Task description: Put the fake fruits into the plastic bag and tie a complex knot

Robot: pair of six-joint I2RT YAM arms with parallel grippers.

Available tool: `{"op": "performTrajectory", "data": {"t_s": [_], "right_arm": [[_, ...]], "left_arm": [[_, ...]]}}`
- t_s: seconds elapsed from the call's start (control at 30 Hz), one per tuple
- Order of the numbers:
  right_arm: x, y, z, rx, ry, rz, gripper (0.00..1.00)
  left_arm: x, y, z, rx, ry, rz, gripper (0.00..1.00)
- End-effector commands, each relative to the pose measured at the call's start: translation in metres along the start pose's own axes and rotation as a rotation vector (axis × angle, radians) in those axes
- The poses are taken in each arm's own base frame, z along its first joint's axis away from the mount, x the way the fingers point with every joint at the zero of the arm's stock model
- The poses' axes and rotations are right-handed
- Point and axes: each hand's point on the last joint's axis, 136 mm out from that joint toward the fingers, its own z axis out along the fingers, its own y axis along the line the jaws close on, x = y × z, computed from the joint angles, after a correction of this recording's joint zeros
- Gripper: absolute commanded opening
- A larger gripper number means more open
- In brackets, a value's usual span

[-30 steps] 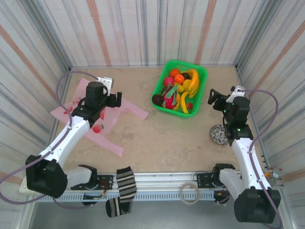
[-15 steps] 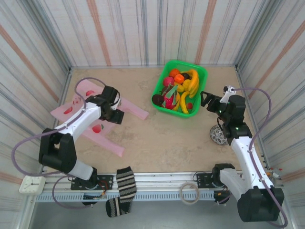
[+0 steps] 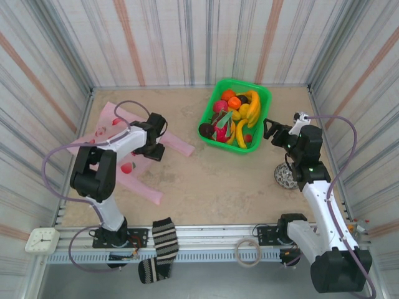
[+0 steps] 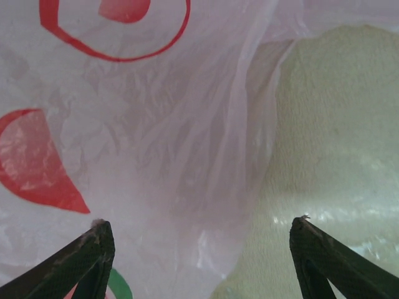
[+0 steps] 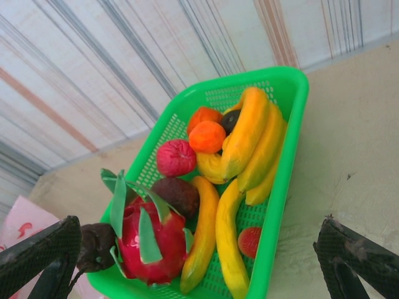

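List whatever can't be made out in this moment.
Whether the plastic bag mouth is open: cropped by left wrist view edges, covered by the left arm from above.
Fake fruits low in the green basket: buried under upper ones, count unclear.
Round patterned object beside the right arm: too small, partly covered in top view.

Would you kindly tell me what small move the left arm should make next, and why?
Probably lower the left fingers slightly and close them on the edge of the plastic bag: the bag lies flat, the open fingers straddle that edge, and the fake fruits sit in the green basket, so the bag needs opening first.
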Motion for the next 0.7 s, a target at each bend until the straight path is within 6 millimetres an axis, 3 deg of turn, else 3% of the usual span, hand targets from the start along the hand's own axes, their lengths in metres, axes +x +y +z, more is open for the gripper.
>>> {"op": "performTrajectory", "data": {"t_s": [0.0, 0.2, 0.37, 0.47, 0.6, 0.67], "right_arm": [[0.005, -0.004, -0.001, 0.017, 0.009, -0.002, 0.99], [0.004, -0.005, -0.002, 0.026, 0.008, -0.016, 0.99], [0.005, -0.005, -0.001, 0.025, 0.013, -0.017, 0.99], [0.007, -0.003, -0.001, 0.017, 0.019, -0.018, 0.99], [0.007, 0.001, -0.001, -0.005, 0.021, -0.020, 0.99], [0.007, 0.007, -0.001, -0.032, 0.026, -0.027, 0.99]], "left_arm": [[-0.013, 0.009, 0.001, -0.057, -0.020, -0.004, 0.72], [-0.016, 0.012, 0.010, -0.094, -0.015, 0.003, 0.66], [-0.018, 0.012, 0.012, -0.095, -0.018, 0.008, 0.53], [-0.019, 0.013, 0.008, -0.096, -0.030, 0.011, 0.37], [-0.024, 0.020, -0.009, -0.108, -0.073, 0.016, 0.04], [-0.026, 0.023, -0.022, -0.107, -0.099, 0.016, 0.00]]}}
